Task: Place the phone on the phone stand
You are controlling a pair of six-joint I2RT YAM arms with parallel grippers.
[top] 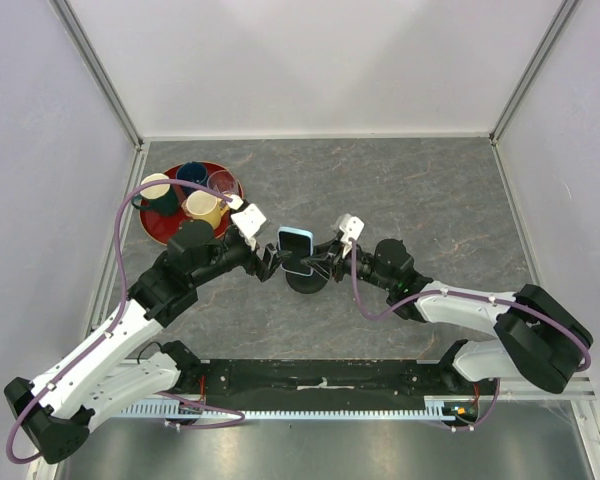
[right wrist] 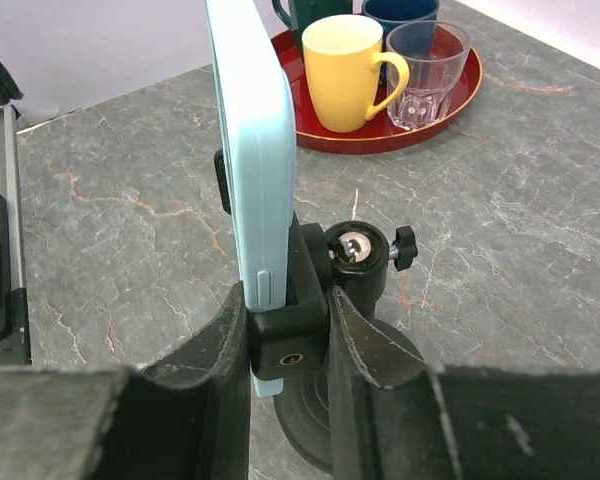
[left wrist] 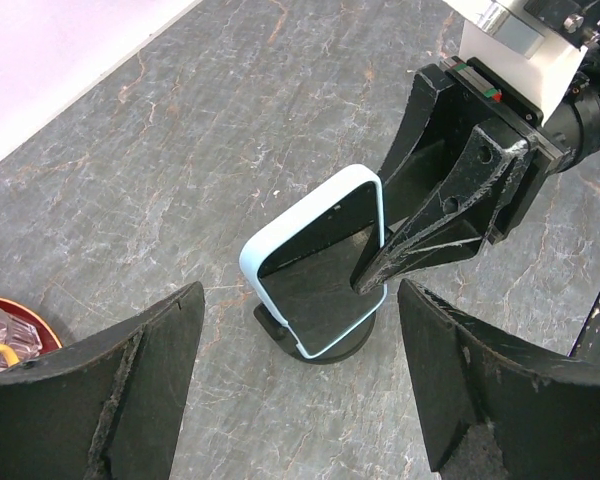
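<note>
sitting on its short edge in the phone stand (right wrist: 358, 262) clamp, the phone (right wrist: 250, 150) is mid table (right wrist: 510, 230) | right gripper (right wrist: 287, 310) clenched across phone bottom plus clamp | left gripper (left wrist: 302, 300) splayed wide, fingers (left wrist: 130, 380) off both phone edges, not touching | red tray (right wrist: 360, 142) of mugs well apart behind

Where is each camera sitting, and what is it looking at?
Top external: high behind the arm bases, looking down at the table; both arms show, left gripper and right gripper meeting at the phone.
Left wrist: on the left arm, looking down between its open fingers at the phone, phone stand and right gripper.
Right wrist: on the right arm, low, looking past its fingers, shut on the phone, toward the red tray.
Shared: every view shows the phone.
</note>
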